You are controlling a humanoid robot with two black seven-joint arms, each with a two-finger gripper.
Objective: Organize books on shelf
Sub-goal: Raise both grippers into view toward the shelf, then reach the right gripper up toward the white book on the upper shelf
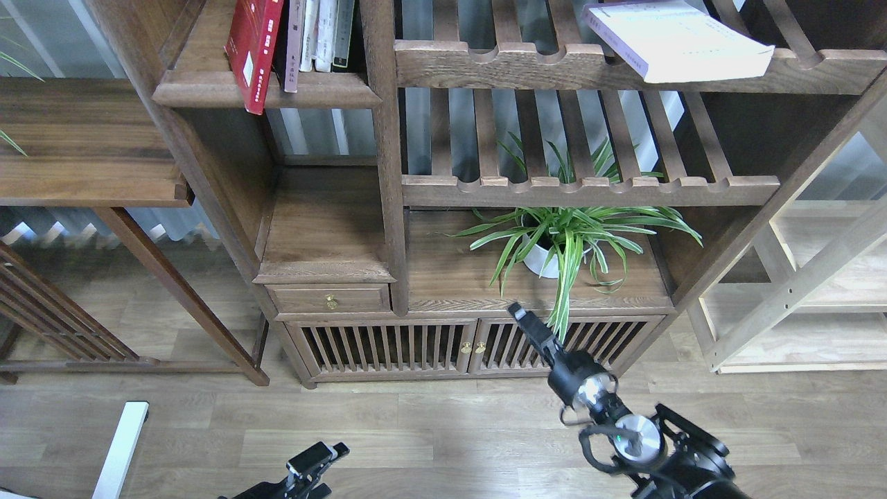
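Dark bookcase (pixel 388 173) fills view; red book (pixel 253 48) leans on its narrow shelf (pixel 267 90), white-lavender book (pixel 682 45) lies flat on slatted shelf, likely awaiting re-shelving. Right tool (pixel 521 320) and left tool (pixel 315 461) low, empty; finger state unclear.

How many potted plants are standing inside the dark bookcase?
1. The potted plant, in a white pot, stands on the lower right compartment, under the slatted shelf. Leaves at the picture's left edge belong to something outside the bookcase.
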